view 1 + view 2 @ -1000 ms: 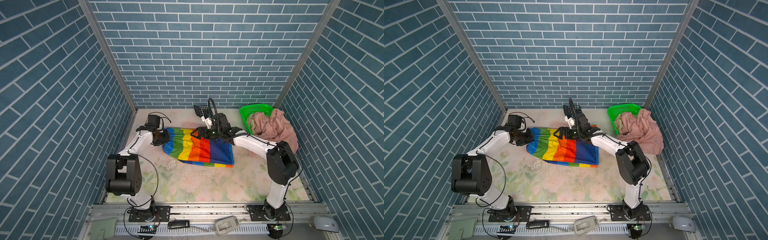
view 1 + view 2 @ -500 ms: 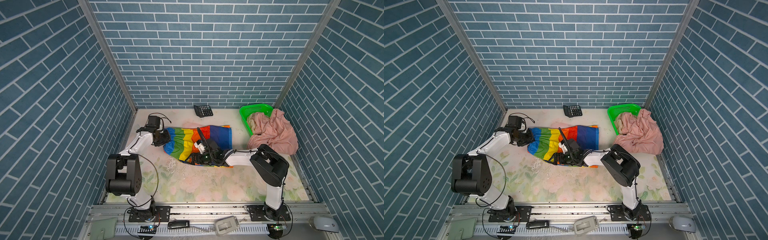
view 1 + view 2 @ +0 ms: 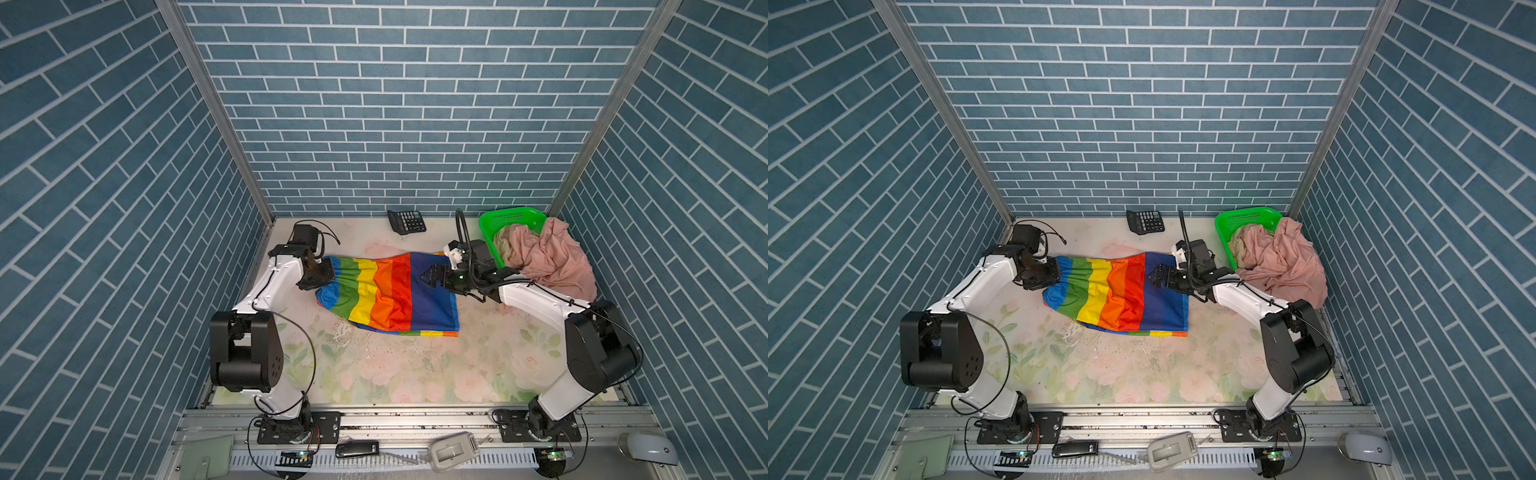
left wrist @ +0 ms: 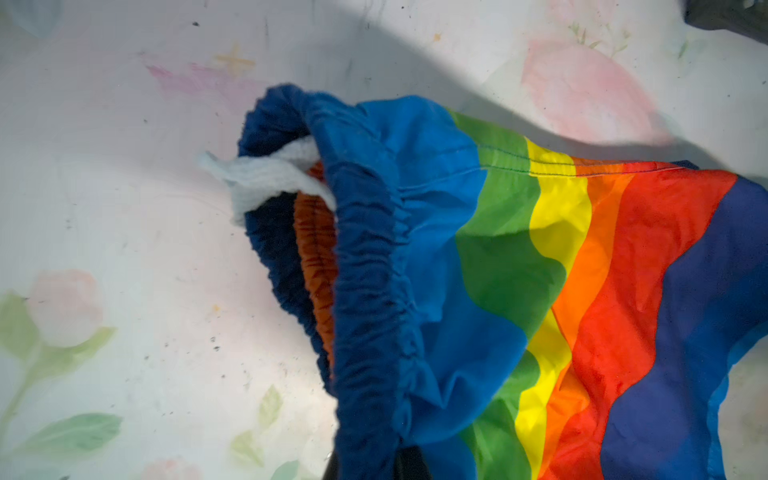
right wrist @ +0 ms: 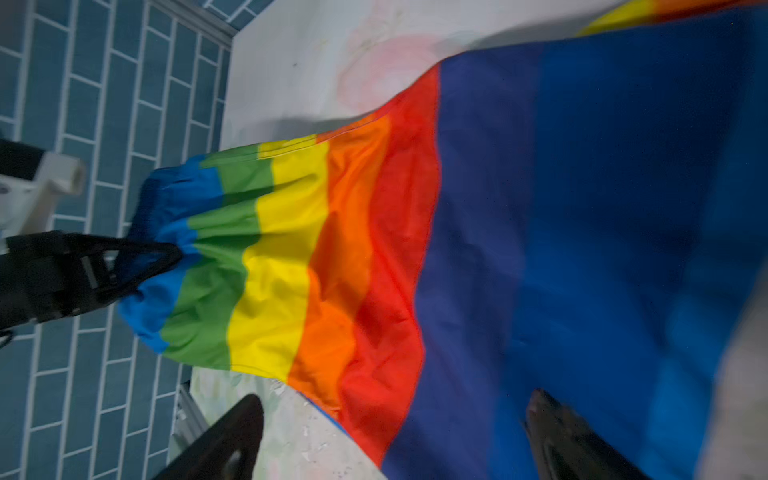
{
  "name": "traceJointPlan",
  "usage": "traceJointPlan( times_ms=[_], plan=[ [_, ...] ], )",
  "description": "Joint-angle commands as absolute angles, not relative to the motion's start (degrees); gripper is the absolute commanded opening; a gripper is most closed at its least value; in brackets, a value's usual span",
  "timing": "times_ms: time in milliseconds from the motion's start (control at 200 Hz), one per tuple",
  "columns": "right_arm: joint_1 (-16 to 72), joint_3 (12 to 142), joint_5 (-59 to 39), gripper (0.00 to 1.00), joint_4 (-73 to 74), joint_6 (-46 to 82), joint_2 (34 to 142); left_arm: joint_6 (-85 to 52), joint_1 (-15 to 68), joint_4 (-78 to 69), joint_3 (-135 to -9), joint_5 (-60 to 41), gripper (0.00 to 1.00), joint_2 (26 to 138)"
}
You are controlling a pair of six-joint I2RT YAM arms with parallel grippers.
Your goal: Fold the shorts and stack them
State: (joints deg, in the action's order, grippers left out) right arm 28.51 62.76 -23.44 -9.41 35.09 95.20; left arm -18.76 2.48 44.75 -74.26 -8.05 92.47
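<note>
Lying spread on the table [image 3: 415, 374] towards its rear, the rainbow shorts [image 3: 386, 295] are clamped at the waistband by the left gripper [image 3: 326, 272], jaws pinched tight. The right gripper [image 3: 430, 277] is positioned fully spread over the blue end, with nothing gripped. The pink shorts [image 3: 552, 262] and beige shorts [image 3: 505, 247] are heaped in and over the basket [image 3: 511, 217].

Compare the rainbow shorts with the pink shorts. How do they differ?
The rainbow shorts are striped; the pink shorts are plain. The rainbow shorts lie spread on the table; the pink shorts sit crumpled, spilling over the basket. The left end effector grips the rainbow shorts' waistband; nothing holds the pink shorts. Both are soft cloth.
</note>
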Motion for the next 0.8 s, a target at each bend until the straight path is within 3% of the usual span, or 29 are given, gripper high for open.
traceJointPlan(
  times_ms=[0, 290, 605, 795],
  plan=[
    [27.1, 63.6, -21.2, 0.99, -20.0, 27.6, 99.3, -14.6, 2.2, 51.8, -78.1, -1.7, 0.00, 91.5],
    [27.9, 66.3, -20.7, 0.99, -19.0, 27.3, 104.1, -13.7, 3.9, 58.1, -85.3, 2.2, 0.00, 91.9],
    [29.7, 67.6, -22.2, 0.99, -16.7, 29.4, 106.9, -15.7, 18.7, 68.3, -97.1, 14.1, 0.00, 100.4],
    [30.0, 65.6, -23.2, 0.99, -13.6, 31.2, 106.9, -17.6, 26.1, 74.0, -104.7, 16.4, 0.00, 107.7]
  ],
)
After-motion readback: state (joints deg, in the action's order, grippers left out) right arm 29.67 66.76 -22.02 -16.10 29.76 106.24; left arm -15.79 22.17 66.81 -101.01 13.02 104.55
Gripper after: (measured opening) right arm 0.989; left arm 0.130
